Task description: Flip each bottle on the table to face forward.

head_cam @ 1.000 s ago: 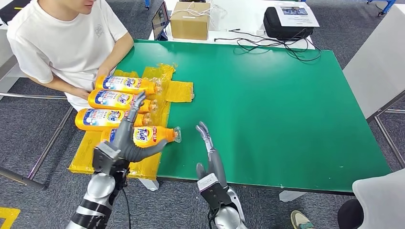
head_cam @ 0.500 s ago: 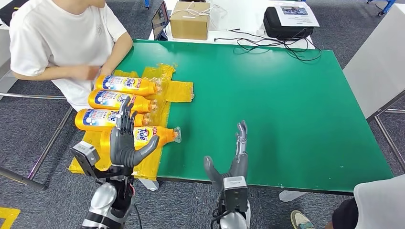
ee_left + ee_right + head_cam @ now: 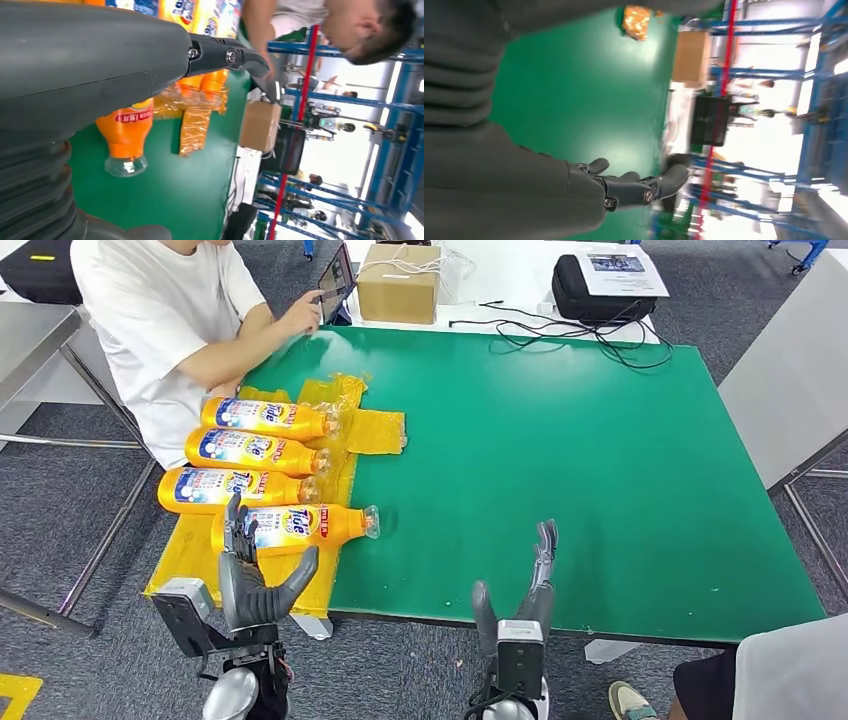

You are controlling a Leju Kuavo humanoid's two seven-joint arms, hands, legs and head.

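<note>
Orange bottles lie in a row of four on yellow sheeting (image 3: 200, 550) at the left of the green table (image 3: 600, 470), all on their sides with caps pointing toward the table's middle and labels up. The nearest bottle (image 3: 295, 526) sits at the near edge of the row, its clear cap just over the bare green; the next bottle (image 3: 235, 488) lies just beyond it.

We have pulled both hands back over the last second. Our left hand (image 3: 252, 575), which a second ago reached over the nearest bottle, now stands upright at the table's near edge, fingers spread and empty, fingertips over that bottle's base end. Our right hand (image 3: 520, 585) has swung away to the right and also drawn back; it too is upright with fingers apart, holding nothing, well clear of every bottle. The bottles themselves have not shifted between the frames.

Beyond the row, the person (image 3: 170, 310) has lifted a hand off the far bottles and now touches a tablet (image 3: 335, 282) beside the cardboard box (image 3: 398, 282).

We judge this a retreat after a finished pass: every label we can see faces up, so the flipping looks done or close to it, with nothing in hand.
</note>
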